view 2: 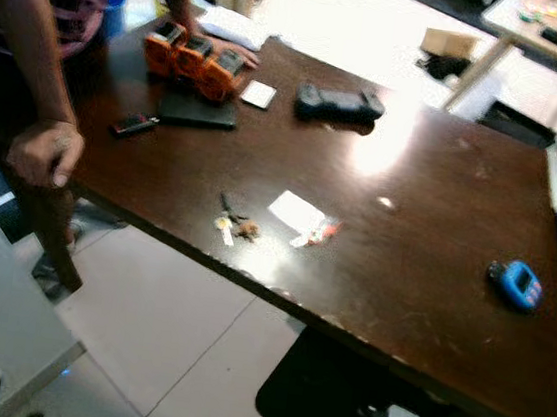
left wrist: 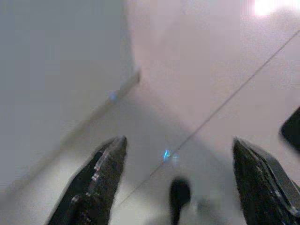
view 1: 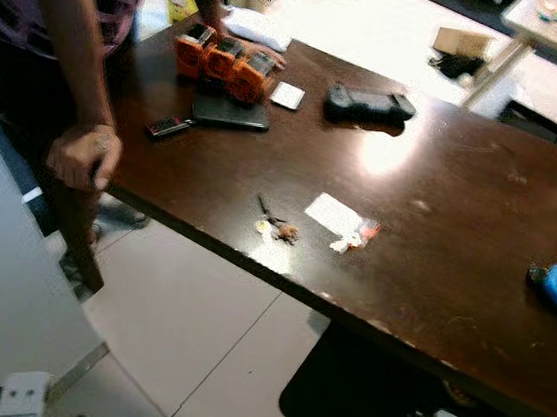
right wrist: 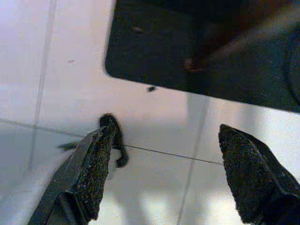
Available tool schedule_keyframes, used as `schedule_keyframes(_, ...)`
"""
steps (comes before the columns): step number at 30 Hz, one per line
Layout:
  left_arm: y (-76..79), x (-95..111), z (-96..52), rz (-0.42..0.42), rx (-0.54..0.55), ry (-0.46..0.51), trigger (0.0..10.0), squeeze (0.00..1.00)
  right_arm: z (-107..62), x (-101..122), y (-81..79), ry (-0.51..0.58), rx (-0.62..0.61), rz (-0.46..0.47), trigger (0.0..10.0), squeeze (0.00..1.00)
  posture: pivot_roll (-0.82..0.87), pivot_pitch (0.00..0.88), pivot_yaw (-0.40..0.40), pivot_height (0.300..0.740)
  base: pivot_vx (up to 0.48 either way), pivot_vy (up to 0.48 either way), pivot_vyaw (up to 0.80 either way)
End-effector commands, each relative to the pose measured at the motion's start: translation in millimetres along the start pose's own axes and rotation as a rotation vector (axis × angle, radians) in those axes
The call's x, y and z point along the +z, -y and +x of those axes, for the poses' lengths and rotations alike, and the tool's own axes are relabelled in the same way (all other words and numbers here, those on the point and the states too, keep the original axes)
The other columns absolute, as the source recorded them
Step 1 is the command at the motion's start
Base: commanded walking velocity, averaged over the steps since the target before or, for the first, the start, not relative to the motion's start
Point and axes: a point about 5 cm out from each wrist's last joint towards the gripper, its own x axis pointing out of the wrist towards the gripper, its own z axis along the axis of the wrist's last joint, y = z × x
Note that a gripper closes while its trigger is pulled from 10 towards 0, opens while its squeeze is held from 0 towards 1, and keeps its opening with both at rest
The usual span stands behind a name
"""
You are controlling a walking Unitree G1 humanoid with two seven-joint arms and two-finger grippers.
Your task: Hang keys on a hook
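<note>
Left eye view | keys (view 1: pixel 276 227) flat on table (view 1: pixel 462 189), long axis slanting toward person | both jaws wide, empty

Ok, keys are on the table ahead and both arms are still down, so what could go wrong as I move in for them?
1. The keys lie flat near the table edge, so a gripper could nudge them off.
2. A wrapper and a white card sit close beside them and could get pinched too.
3. A person's hand rests on the table corner to the left; swing the left gripper wide of it.
</note>
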Motion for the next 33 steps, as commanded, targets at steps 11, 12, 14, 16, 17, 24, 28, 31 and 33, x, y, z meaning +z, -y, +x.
schedule_keyframes(11,-1.6,51.2,-6.8,0.039,-0.384,0.312,10.0,0.0,0.3,5.3,1.9,0.005,0.017,-0.028,10.0,0.0,0.13,0.064,-0.028,0.74,0.0,0.0,-0.15)
schedule_keyframes(12,3.5,55.9,-7.3,0.037,-0.442,0.349,10.0,0.0,0.4,4.4,0.9,0.0,0.023,-0.031,10.0,0.0,0.13,0.062,-0.029,0.74,0.0,0.0,-0.8)
schedule_keyframes(14,3.5,55.9,-7.3,0.037,-0.442,0.349,10.0,0.0,0.4,4.4,0.9,0.0,0.023,-0.031,10.0,0.0,0.13,0.062,-0.029,0.74,0.0,0.0,-0.8)
schedule_keyframes(16,11.2,64.0,-7.7,0.03,-0.507,0.408,10.0,0.0,0.3,3.5,0.2,-0.002,0.028,-0.033,10.0,0.0,0.13,0.063,-0.029,0.74,0.0,0.0,-0.8)
schedule_keyframes(17,11.2,64.0,-7.7,0.03,-0.507,0.408,10.0,0.0,0.3,3.5,0.2,-0.002,0.028,-0.033,10.0,0.0,0.13,0.063,-0.029,0.74,0.0,0.0,-0.8)
schedule_keyframes(24,58.7,122.0,-17.9,0.028,-0.807,0.705,10.0,0.0,0.5,1.7,-2.4,-0.01,0.044,-0.054,10.0,0.0,0.13,0.061,-0.033,0.74,0.0,0.0,-0.8)
schedule_keyframes(28,84.3,151.3,-19.9,0.057,-0.863,0.812,10.0,0.0,1.1,0.6,-6.7,-0.019,0.059,-0.092,10.0,0.0,0.13,0.057,-0.034,0.74,0.0,0.0,-0.8)
schedule_keyframes(31,102.5,158.6,-14.7,0.101,-0.861,0.817,10.0,0.0,1.7,-0.2,-11.2,-0.024,0.07,-0.108,10.0,0.0,0.12,0.053,-0.037,0.74,0.0,0.0,-0.53)
schedule_keyframes(33,102.5,158.6,-14.7,0.101,-0.861,0.817,10.0,0.0,1.7,-0.2,-11.2,-0.024,0.07,-0.108,10.0,0.0,0.12,0.053,-0.037,0.74,0.0,0.0,0.0)
